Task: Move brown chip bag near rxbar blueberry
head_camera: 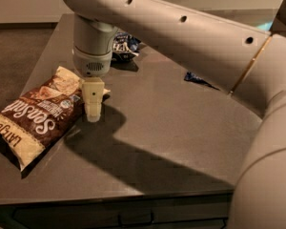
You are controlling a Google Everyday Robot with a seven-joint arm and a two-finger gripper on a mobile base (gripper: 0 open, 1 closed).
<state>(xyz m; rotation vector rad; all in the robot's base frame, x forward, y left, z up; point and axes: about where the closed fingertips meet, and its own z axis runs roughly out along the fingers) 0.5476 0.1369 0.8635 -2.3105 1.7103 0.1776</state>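
Lighting is dim and warm. My gripper, just beside the brown chip bag, and my arm throw a broad dark shadow across the table toward its front right.

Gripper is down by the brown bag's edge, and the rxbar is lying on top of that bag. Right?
Not quite. The gripper is down by the brown bag's edge, but the rxbar is not on top of the bag. It lies on the table, well apart from the bag, beyond the arm and partly hidden by it. The camera view shows this.
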